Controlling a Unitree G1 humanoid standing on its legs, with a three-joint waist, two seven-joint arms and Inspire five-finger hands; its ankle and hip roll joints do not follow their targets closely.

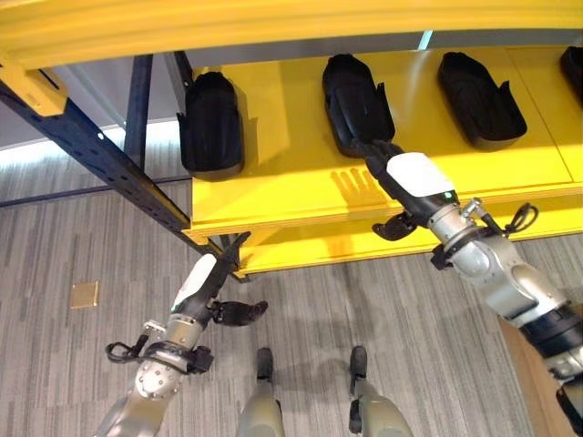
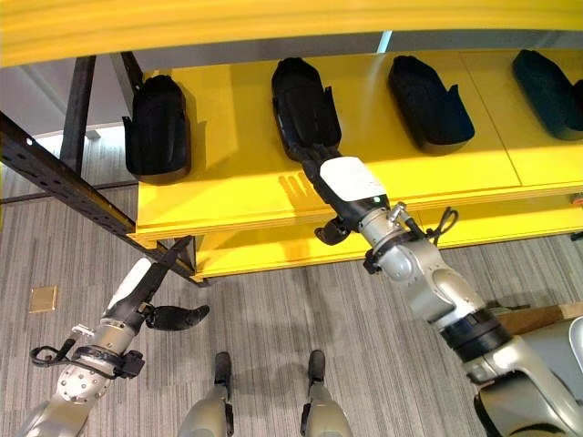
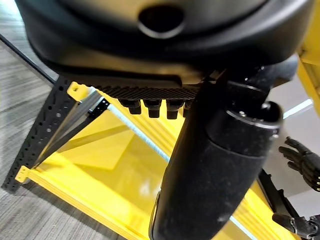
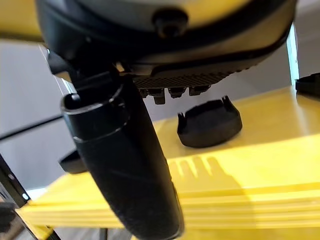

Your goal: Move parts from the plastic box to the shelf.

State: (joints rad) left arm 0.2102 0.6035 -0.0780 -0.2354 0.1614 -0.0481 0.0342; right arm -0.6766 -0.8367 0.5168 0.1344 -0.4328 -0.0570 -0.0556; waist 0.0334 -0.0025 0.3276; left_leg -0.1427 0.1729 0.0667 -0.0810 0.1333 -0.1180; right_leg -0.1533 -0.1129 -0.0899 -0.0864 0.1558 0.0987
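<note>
Right hand (image 1: 401, 177) over shelf (image 1: 291, 182), fourth part (image 2: 547, 91) in right eye view

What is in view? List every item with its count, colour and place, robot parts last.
Parts: four, black; in a row on the yellow shelf: far left, second, third, and one cut by the frame's right edge.
Shelf: one, yellow deck, with a yellow beam overhead.
Rack brace: one, dark blue, slanting at the left.
Square plate: one, brass-coloured, set in the grey floor at the left.
Right robot hand: one, dark with a white cover; over the shelf by the second part, open.
Left robot hand: one, dark; low, below the shelf edge, open.
</note>
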